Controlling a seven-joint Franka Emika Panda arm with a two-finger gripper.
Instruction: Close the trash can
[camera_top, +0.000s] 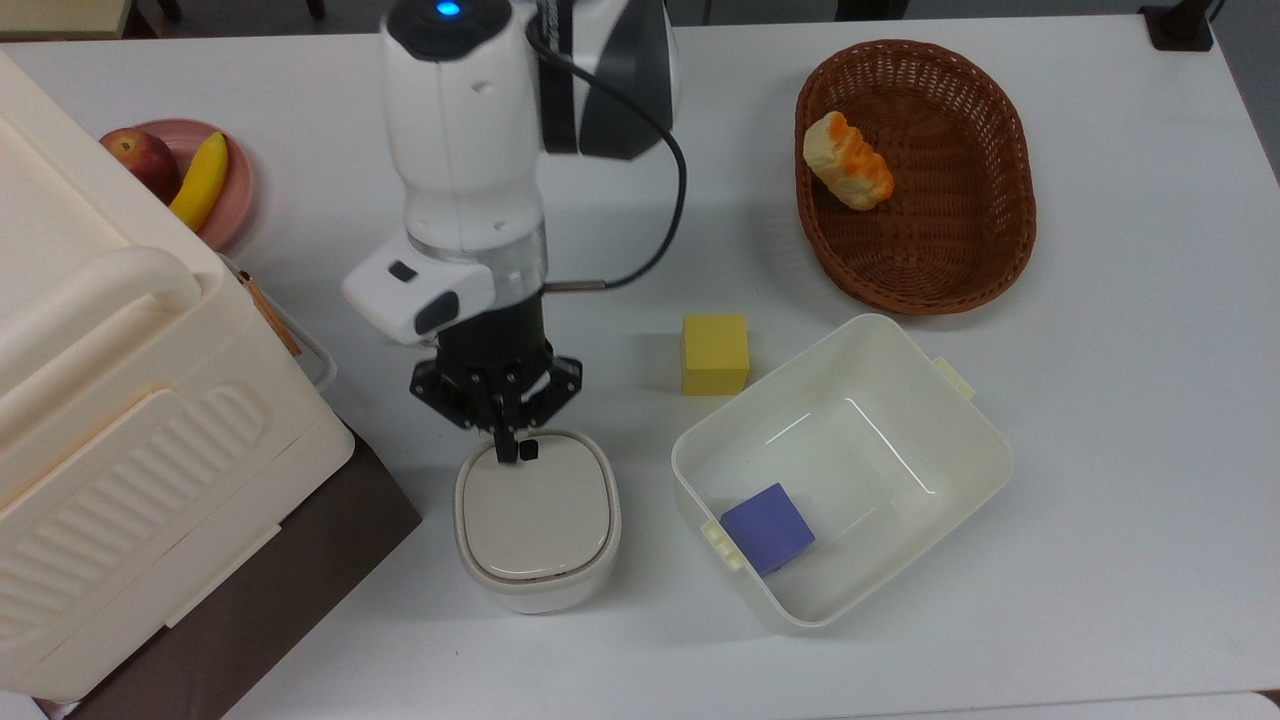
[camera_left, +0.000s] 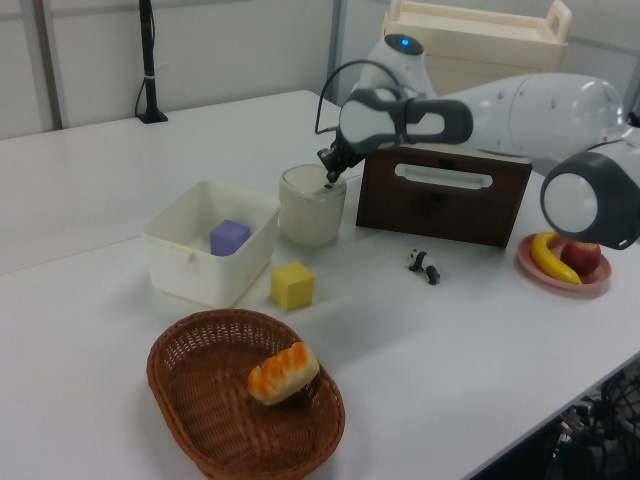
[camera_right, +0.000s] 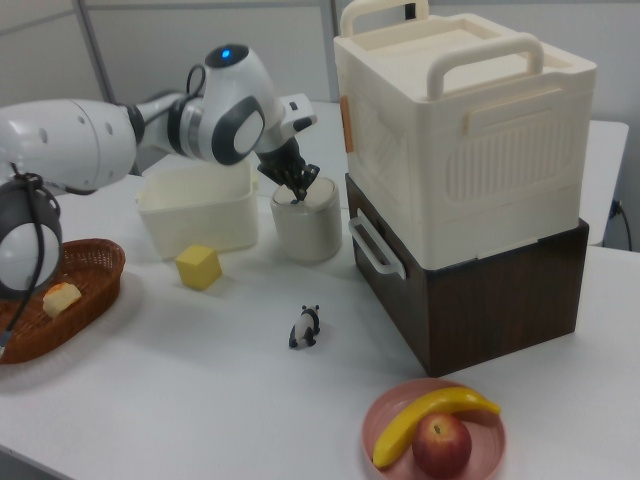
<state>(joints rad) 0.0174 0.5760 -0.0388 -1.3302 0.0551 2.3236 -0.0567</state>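
The trash can (camera_top: 537, 520) is a small cream bin standing at the table's front centre in the top view, with its beige lid lying flat on the rim. A small black button (camera_top: 529, 449) shows at the lid's far edge. My gripper (camera_top: 509, 452) hangs over that far edge, fingers shut together with nothing between them, the tip just beside the button. In the left view the gripper (camera_left: 330, 176) sits just above the trash can's (camera_left: 312, 205) right rim. In the right view the gripper (camera_right: 298, 196) stands over the trash can's (camera_right: 307, 228) top.
A lidless white tub (camera_top: 962, 440) holding a purple cube (camera_top: 768, 527) stands right of the can, with a yellow cube (camera_top: 715, 353) behind it. A wicker basket (camera_top: 1005, 250) holds bread (camera_top: 847, 160). A big cream box (camera_top: 120, 400) on a brown box, a fruit plate (camera_top: 238, 195) and a panda toy (camera_left: 425, 265) lie to the left.
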